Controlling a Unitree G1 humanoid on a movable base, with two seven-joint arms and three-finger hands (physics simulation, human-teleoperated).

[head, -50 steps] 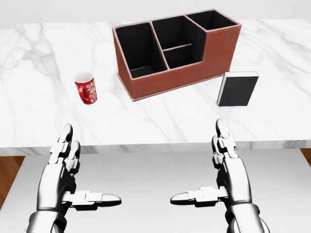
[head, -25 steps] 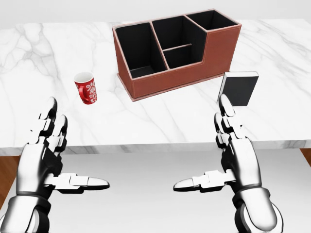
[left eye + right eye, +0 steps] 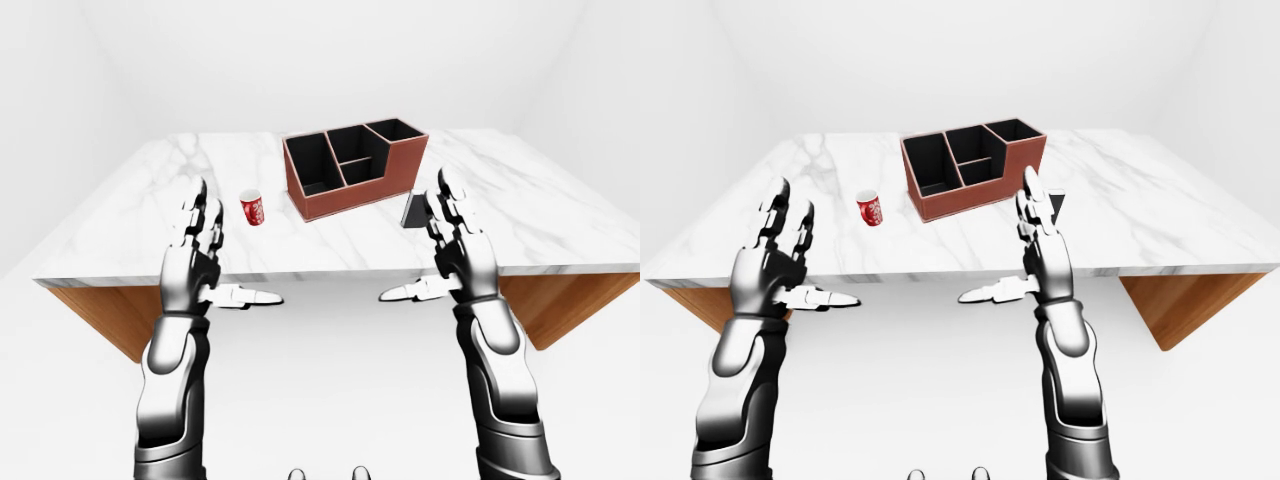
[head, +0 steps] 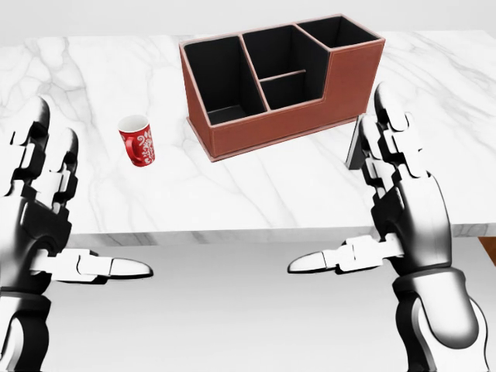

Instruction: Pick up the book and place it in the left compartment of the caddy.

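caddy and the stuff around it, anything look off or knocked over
Nothing spilled or damaged. The caddy sits skewed to the table edge, all compartments empty. The red mug stands upright and is unspilled. The book stands on edge beside the caddy, mostly hidden behind the open right hand.

table [image 4: 256, 194]: glossy white marble top with grey veins, wood-look sides below | caddy [image 4: 310, 116]: reddish-brown leather-like shell, fine grain, pale edging, matt black lining | mug [image 4: 137, 140]: glazed red ceramic, white pattern | left hand [image 4: 43, 205], right hand [image 4: 407, 205]: polished silver metal, dark joints | book [image 3: 411, 210]: matt black cover
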